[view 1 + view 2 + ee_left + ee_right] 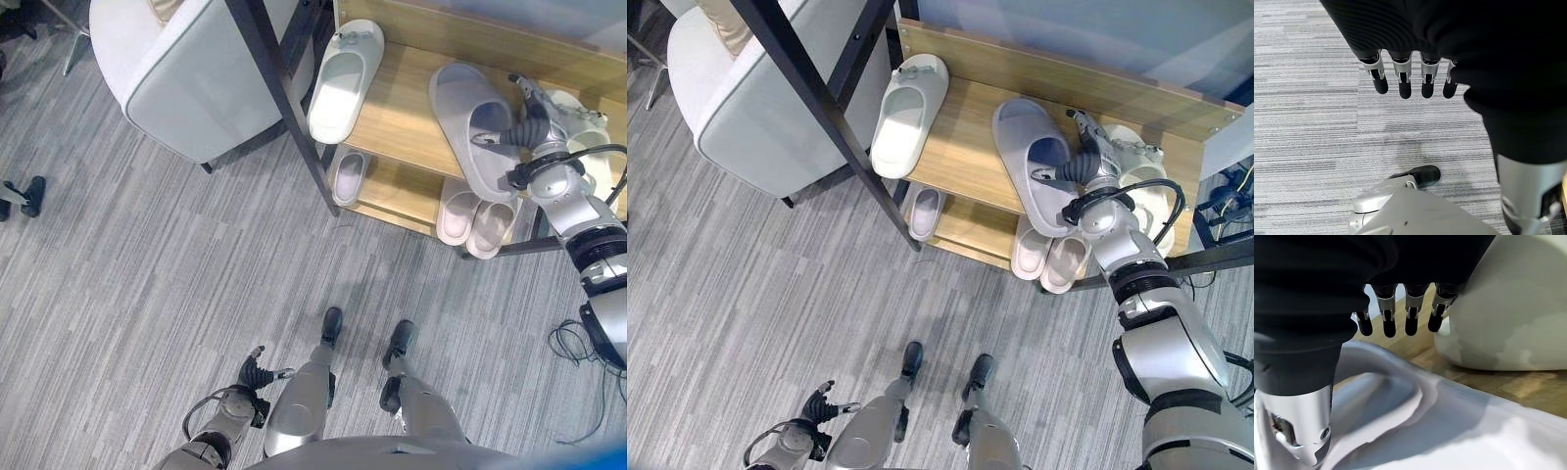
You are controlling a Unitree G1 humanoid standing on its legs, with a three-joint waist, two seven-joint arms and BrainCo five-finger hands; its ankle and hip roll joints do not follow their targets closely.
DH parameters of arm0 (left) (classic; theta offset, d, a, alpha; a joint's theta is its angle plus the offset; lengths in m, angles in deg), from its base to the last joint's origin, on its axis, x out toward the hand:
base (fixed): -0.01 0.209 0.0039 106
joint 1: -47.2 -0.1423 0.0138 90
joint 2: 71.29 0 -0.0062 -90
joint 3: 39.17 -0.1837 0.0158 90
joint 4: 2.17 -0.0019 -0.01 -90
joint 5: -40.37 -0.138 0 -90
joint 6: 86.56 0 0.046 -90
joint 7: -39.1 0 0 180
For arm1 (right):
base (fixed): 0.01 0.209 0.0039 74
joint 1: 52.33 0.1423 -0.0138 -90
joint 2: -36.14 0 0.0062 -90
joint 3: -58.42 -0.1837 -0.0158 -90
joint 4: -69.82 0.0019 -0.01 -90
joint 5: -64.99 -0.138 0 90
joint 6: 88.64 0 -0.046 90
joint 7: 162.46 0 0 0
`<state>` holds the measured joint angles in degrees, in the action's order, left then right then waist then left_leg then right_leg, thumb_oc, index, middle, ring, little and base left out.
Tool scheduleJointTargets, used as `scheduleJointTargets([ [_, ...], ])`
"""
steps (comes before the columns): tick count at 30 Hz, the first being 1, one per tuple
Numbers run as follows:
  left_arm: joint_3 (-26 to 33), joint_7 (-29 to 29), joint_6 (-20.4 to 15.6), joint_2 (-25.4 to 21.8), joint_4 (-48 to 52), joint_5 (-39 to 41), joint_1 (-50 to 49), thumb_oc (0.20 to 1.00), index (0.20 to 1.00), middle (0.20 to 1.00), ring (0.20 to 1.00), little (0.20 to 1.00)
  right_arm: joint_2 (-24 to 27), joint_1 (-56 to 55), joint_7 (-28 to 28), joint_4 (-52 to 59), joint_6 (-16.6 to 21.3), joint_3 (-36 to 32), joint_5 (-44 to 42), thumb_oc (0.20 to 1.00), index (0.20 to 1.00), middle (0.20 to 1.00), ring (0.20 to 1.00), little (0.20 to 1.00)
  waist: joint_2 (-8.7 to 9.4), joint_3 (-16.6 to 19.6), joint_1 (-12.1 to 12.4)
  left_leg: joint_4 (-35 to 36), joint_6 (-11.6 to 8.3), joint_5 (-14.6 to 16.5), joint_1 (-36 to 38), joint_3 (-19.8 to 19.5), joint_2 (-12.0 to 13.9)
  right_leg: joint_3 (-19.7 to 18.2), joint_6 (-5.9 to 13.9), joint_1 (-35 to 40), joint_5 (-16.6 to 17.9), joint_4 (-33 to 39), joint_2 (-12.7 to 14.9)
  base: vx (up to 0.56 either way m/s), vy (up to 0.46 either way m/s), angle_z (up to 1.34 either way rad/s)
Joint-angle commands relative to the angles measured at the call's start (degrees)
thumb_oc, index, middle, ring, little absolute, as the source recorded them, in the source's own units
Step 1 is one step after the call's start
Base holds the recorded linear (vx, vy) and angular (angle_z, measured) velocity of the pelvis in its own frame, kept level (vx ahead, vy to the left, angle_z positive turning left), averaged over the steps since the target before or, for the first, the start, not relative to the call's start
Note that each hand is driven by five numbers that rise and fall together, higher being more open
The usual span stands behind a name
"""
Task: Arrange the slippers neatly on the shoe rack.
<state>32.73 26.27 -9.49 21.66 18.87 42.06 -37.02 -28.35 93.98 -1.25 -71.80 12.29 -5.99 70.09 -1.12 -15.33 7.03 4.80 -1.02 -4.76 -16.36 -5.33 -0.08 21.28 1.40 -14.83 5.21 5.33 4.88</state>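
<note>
A large grey slipper (470,117) lies slanted on the top board of the wooden shoe rack (402,122), its heel past the front edge. My right hand (534,122) is against its right side. The thumb reaches into the slipper's opening under the strap, while the fingers (1411,318) stretch straight above the strap without touching it. A white slipper (343,83) lies at the top board's left end. Another white slipper (1508,308) sits just right of my right hand. My left hand (257,374) hangs low over the floor, fingers (1400,81) relaxed and holding nothing.
On the lower shelf stand a small grey slipper (350,176) at the left and a pale pair (475,220) at the right. A dark metal post (284,108) slants across the rack's left end. A white armchair (186,69) stands left of it on the grey carpet.
</note>
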Motion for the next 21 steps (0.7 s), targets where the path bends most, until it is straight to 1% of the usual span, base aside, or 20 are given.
scheduleJointTargets([
  [1, -2.6, -0.9, -1.1, -1.7, -1.0, 0.9, 0.8, 1.000, 1.000, 1.000, 1.000, 1.000, 3.2, 3.3, -2.0, -0.4, 1.5, 2.5, -1.3, 1.000, 1.000, 1.000, 1.000, 1.000, 2.74, 2.4, 0.9, 0.2, -4.50, 0.3, -2.4, 0.6, 1.4, -1.4, 7.69, 3.2, -3.3, -0.3, 4.1, 0.02, 0.000, 0.05],
  [3, -3.1, -1.0, -1.3, -2.0, -0.8, 0.9, 0.8, 1.000, 1.000, 1.000, 1.000, 1.000, 3.1, 4.6, -2.4, -2.0, 1.3, 3.5, -1.0, 1.000, 1.000, 1.000, 1.000, 1.000, 2.80, 2.3, 1.4, 0.2, -4.48, 0.3, -2.6, 0.3, 1.3, -1.3, 7.74, 3.1, -3.3, -0.3, 4.2, 0.01, -0.002, 0.08],
  [4, -3.9, -1.1, -1.5, -2.5, -0.2, 0.5, 1.1, 1.000, 1.000, 1.000, 1.000, 1.000, 3.0, 7.6, -2.3, -6.2, 0.7, 6.2, 0.7, 1.000, 1.000, 1.000, 1.000, 1.000, 3.00, 2.2, 2.3, 0.2, -4.63, 0.1, -3.4, -0.1, 1.1, -0.9, 7.93, 2.6, -3.1, -0.3, 4.3, 0.00, -0.005, 0.09],
  [6, -4.1, -1.1, -1.6, -2.6, -0.2, 0.4, 1.2, 1.000, 1.000, 1.000, 1.000, 1.000, 2.8, 8.2, -2.2, -7.6, 0.5, 6.6, 1.0, 1.000, 1.000, 1.000, 1.000, 1.000, 3.04, 2.3, 2.5, 0.2, -4.68, 0.0, -3.6, -0.2, 1.1, -0.7, 7.97, 2.4, -3.1, -0.3, 4.3, 0.00, -0.002, 0.19],
  [7, -4.5, -1.1, -1.6, -2.7, -0.4, 0.2, 1.4, 1.000, 1.000, 1.000, 1.000, 1.000, 2.2, 9.4, -2.1, -9.8, 0.1, 7.2, 1.2, 0.696, 0.696, 0.696, 0.696, 0.696, 3.11, 2.2, 2.8, 0.2, -4.79, -0.1, -3.9, -0.4, 1.0, -0.5, 8.00, 2.3, -3.1, -0.3, 4.4, 0.01, 0.014, 0.18],
  [8, -4.8, -1.1, -1.6, -2.7, -0.6, 0.1, 1.5, 1.000, 1.000, 1.000, 1.000, 1.000, 1.1, 9.8, -1.6, -12.1, -0.2, 7.7, 1.1, 0.451, 0.451, 0.451, 0.451, 0.451, 3.19, 2.4, 3.2, 0.2, -4.83, -0.1, -4.0, -0.5, 0.9, -0.3, 7.97, 2.4, -3.2, -0.3, 4.4, 0.01, 0.018, 0.08],
  [9, -4.9, -1.1, -1.6, -2.6, -0.7, 0.1, 1.5, 1.000, 1.000, 1.000, 1.000, 1.000, 0.7, 9.8, -1.4, -12.9, -0.3, 7.8, 0.9, 0.247, 0.247, 0.247, 0.247, 0.247, 3.18, 2.4, 3.3, 0.2, -4.84, -0.2, -4.0, -0.6, 1.0, -0.2, 7.97, 2.4, -3.2, -0.3, 4.4, 0.01, 0.008, 0.03],
  [10, -4.9, -1.1, -1.4, -2.6, -1.0, 0.0, 1.6, 1.000, 1.000, 1.000, 1.000, 1.000, 0.3, 9.7, -1.3, -13.5, -0.4, 7.6, 0.5, 0.200, 0.200, 0.200, 0.200, 0.200, 3.24, 2.4, 3.4, 0.2, -4.85, -0.2, -4.0, -0.7, 0.9, -0.1, 7.95, 2.5, -3.2, -0.3, 4.4, 0.01, -0.001, 0.06],
  [12, -5.2, -1.0, -1.3, -2.7, -1.4, -0.1, 2.0, 1.000, 1.000, 1.000, 1.000, 1.000, -1.2, 8.7, -1.1, -15.3, -0.5, 5.9, -1.4, 0.200, 0.200, 0.200, 0.200, 0.200, 3.24, 2.5, 4.0, 0.2, -5.00, -0.3, -4.1, -1.0, 0.8, 0.5, 7.99, 2.7, -3.3, -0.3, 4.5, 0.01, -0.017, 0.08],
  [15, -5.1, -1.1, -1.0, -2.5, -1.6, -0.3, 2.3, 1.000, 1.000, 1.000, 1.000, 1.000, -2.5, 7.4, -1.6, -16.7, -0.8, 4.6, -1.9, 0.200, 0.200, 0.200, 0.200, 0.200, 3.19, 2.5, 4.6, 0.2, -5.08, -0.4, -4.1, -1.2, 0.6, 1.0, 7.99, 3.0, -3.3, -0.3, 4.7, 0.00, 0.001, 0.15],
  [16, -3.9, 0.0, -0.3, -2.1, -3.5, 0.8, 4.3, 1.000, 1.000, 1.000, 1.000, 1.000, -3.5, 6.8, -1.3, -14.8, -0.7, 4.1, -2.5, 0.200, 0.200, 0.200, 0.200, 0.200, 3.27, 2.4, 3.9, 0.2, -5.09, -0.4, -4.1, -1.1, 0.7, 0.9, 8.00, 3.0, -3.3, -0.3, 4.7, -0.01, 0.024, 0.09],
  [17, -4.2, -0.5, -0.6, -1.8, -3.7, 0.9, 4.5, 1.000, 1.000, 1.000, 1.000, 1.000, -4.0, 7.1, -1.9, -14.7, -0.9, 3.2, -3.0, 0.200, 0.200, 0.200, 0.200, 0.200, 3.23, 2.4, 3.6, 0.2, -5.08, -0.3, -4.0, -1.1, 0.7, 0.8, 8.04, 2.9, -3.2, -0.3, 4.7, -0.02, 0.027, 0.05],
  [19, -3.8, -0.7, -0.6, -1.9, -4.2, 1.3, 2.5, 1.000, 1.000, 1.000, 1.000, 1.000, -3.7, 7.0, -3.7, -15.4, -0.9, 1.5, -4.1, 0.200, 0.200, 0.200, 0.200, 0.200, 3.11, 2.6, 3.8, 0.2, -5.04, -0.2, -3.9, -1.2, 0.6, 0.8, 8.08, 3.0, -3.3, -0.3, 4.7, -0.02, 0.017, 0.00],
  [20, -2.7, -0.6, -0.4, -2.4, -4.4, 1.4, 0.6, 1.000, 1.000, 1.000, 1.000, 1.000, -2.7, 5.4, -5.6, -12.7, -0.5, -0.6, -4.8, 0.200, 0.200, 0.200, 0.200, 0.200, 3.03, 2.4, 3.5, 0.2, -4.99, -0.2, -3.7, -1.0, 0.7, 0.7, 8.10, 3.2, -3.2, -0.3, 4.8, -0.05, 0.035, 0.00],
  [21, -2.3, -0.4, -0.3, -2.7, -4.5, 1.5, 0.4, 1.000, 1.000, 1.000, 1.000, 1.000, -2.3, 4.5, -6.0, -10.6, -0.4, -1.5, -5.1, 0.200, 0.200, 0.200, 0.200, 0.200, 3.06, 2.4, 3.3, 0.2, -4.91, -0.1, -3.4, -1.0, 0.8, 0.6, 8.10, 3.4, -3.1, -0.3, 4.7, -0.06, 0.039, 0.02],
])
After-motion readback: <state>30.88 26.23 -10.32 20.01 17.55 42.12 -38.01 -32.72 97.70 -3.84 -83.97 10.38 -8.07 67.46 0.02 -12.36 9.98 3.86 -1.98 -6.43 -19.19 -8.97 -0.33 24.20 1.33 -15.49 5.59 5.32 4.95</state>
